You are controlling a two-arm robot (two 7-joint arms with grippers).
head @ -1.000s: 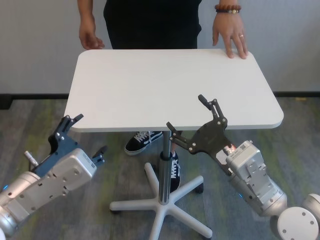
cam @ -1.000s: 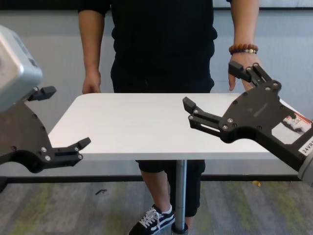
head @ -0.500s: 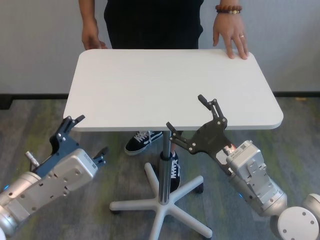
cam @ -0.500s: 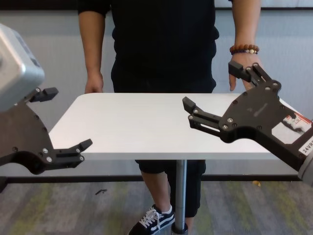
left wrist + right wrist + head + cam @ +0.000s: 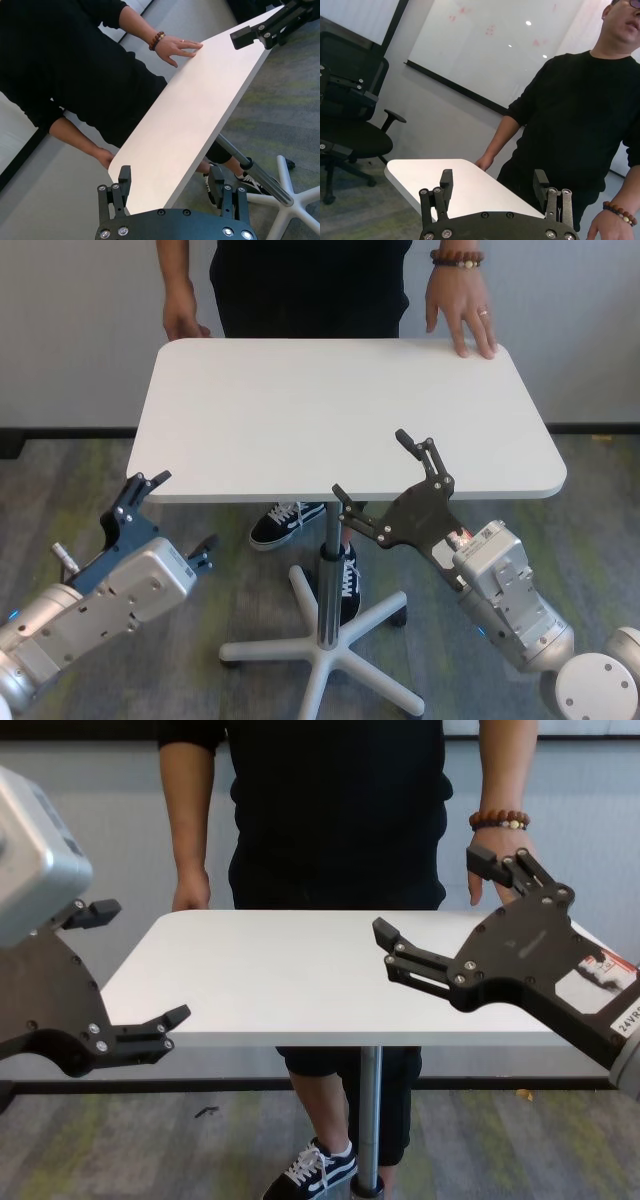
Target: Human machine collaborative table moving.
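Note:
The white table (image 5: 340, 410) stands on a thin silver pole (image 5: 328, 540). The human (image 5: 310, 280), in black, stands at its far side. One hand with a beaded bracelet (image 5: 460, 320) rests on the far right corner; the other hand (image 5: 183, 315) is at the far left corner. My left gripper (image 5: 182, 510) is open at the near left corner, with the table edge (image 5: 200, 100) ahead between its fingers, apart from it. My right gripper (image 5: 369, 463) is open at the near edge, right of the middle, and touches nothing.
The table's white star base (image 5: 320, 650) spreads on the grey carpet between my arms. The human's sneakers (image 5: 285, 523) stand beside the pole. A black office chair (image 5: 350, 130) shows far off in the right wrist view. A grey wall is behind the human.
My left gripper has crept slightly towards the table's near left corner. The human's hand at the far left corner has shifted a little. My right gripper and the table have not moved.

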